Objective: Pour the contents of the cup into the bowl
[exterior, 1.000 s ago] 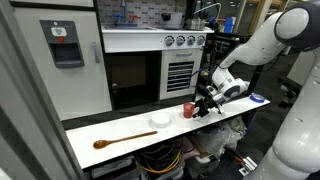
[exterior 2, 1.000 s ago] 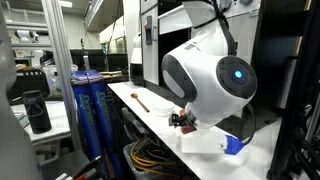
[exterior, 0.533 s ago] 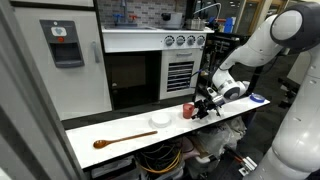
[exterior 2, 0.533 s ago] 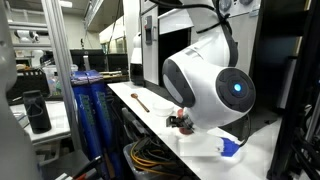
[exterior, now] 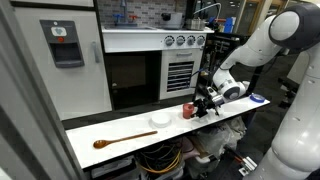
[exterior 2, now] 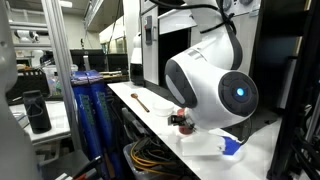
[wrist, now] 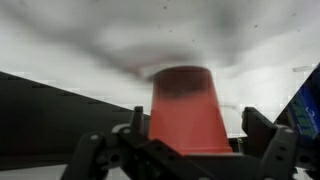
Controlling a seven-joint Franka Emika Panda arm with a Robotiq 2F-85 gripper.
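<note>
Elbow (exterior 2: 215, 88) has drifted sideways — pincer (wrist: 183, 150) gapes around the cup (wrist: 186, 105).

Robot arm joint (exterior 2: 212, 88), white with blue light, fills foreground, red cup (exterior 2: 180, 116) partly hidden behind it, wooden spoon (exterior 2: 141, 101) farther along white table (exterior 2: 158, 122).

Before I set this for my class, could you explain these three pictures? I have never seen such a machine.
It is one white robot arm at a long white table. Two pictures come from cameras standing apart from the robot. The third comes from a camera on its wrist, looking out between its jaws. On the table are a long brown wooden spoon, a small shallow white bowl and a small red cylindrical cup. The cup stands upright before the open jaws, with a gap on each side; nothing is held.
</note>
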